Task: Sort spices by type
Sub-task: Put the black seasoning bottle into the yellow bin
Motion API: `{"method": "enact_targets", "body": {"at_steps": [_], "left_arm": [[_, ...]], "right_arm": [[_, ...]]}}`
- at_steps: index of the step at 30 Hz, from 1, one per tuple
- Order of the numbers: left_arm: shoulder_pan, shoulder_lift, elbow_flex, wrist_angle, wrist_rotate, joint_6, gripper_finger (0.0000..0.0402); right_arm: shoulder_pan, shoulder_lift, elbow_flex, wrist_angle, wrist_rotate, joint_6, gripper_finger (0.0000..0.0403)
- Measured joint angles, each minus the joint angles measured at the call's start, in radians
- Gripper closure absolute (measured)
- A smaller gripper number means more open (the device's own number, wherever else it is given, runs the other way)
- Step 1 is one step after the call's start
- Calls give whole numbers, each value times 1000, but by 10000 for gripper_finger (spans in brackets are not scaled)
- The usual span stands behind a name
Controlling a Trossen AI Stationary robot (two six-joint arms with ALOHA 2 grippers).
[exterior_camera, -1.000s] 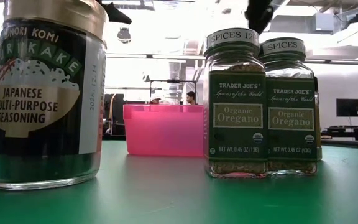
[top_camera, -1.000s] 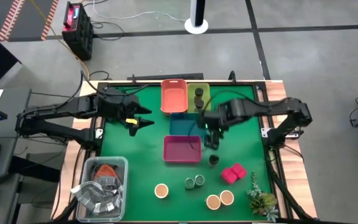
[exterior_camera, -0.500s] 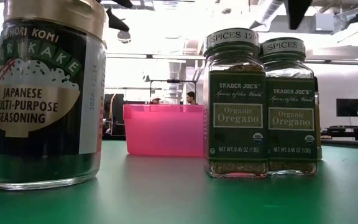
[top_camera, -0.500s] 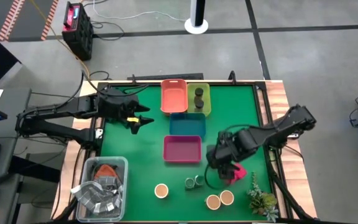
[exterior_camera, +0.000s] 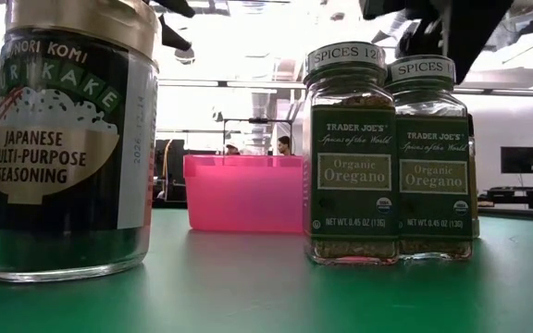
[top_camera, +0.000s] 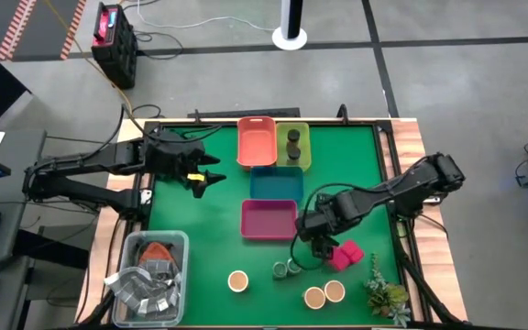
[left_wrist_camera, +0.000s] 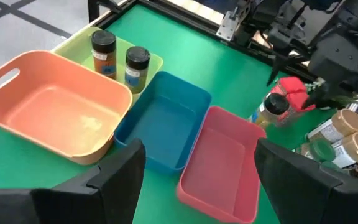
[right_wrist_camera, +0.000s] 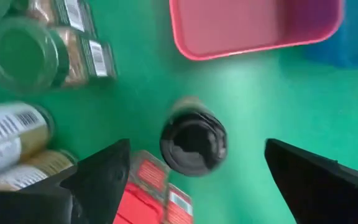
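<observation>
Your right gripper hangs spread over one dark-lidded round jar beside the pink tray. Two matching jars stand in the lime tray. Left gripper spread, idle near the orange tray.

From above, the right gripper hangs low over the green mat between the pink tray and the pink blocks, just by the two green-lidded jars. Two dark jars stand in the lime tray. The left gripper waits near the orange tray
</observation>
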Motion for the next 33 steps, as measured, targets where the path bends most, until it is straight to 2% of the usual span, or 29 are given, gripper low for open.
{"method": "enact_targets", "body": {"at_steps": [8, 17, 24, 33], "left_arm": [[0, 0, 0, -34, 0, 5, 113], [0, 0, 0, -36, -4, 16, 113], [0, 0, 0, -36, -4, 24, 113], [0, -1, 0, -37, -3, 26, 113]], "right_arm": [[-2, 3, -38, 52, -31, 10, 3], [-5, 6, -156, 195, -54, 44, 8], [-11, 6, -201, 252, -57, 44, 48], [-20, 6, -213, 262, -57, 64, 120]]}}
